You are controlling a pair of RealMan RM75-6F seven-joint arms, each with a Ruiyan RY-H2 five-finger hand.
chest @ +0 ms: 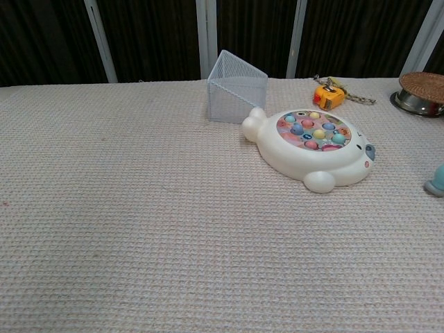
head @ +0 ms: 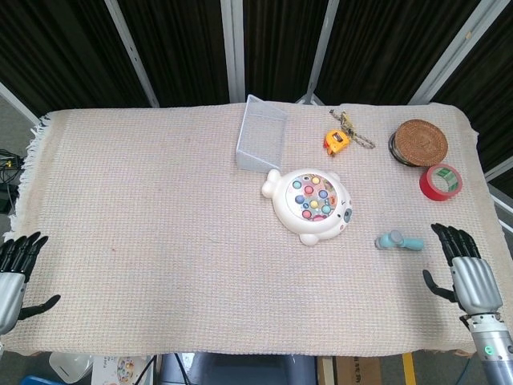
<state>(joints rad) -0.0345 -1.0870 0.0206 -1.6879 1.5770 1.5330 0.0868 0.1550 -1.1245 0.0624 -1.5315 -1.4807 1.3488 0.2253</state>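
My right hand [head: 462, 270] hovers over the table's right front corner, fingers spread and empty; the thing nearest it is a small teal handheld fan [head: 398, 241] [chest: 436, 182] lying just to its left. My left hand [head: 14, 273] is at the left front edge, fingers apart, holding nothing. Neither hand shows in the chest view. A white seal-shaped fishing toy [head: 311, 204] [chest: 312, 147] with coloured fish lies right of centre. Behind it a clear mesh bin [head: 261, 143] [chest: 236, 87] lies tipped on its side.
A beige woven cloth [head: 160, 216] covers the table. At the back right lie an orange tape measure [head: 337, 141] [chest: 328, 96] with a chain, a wicker-lidded metal bowl [head: 418, 143] [chest: 420, 92] and a red tape roll [head: 441, 181].
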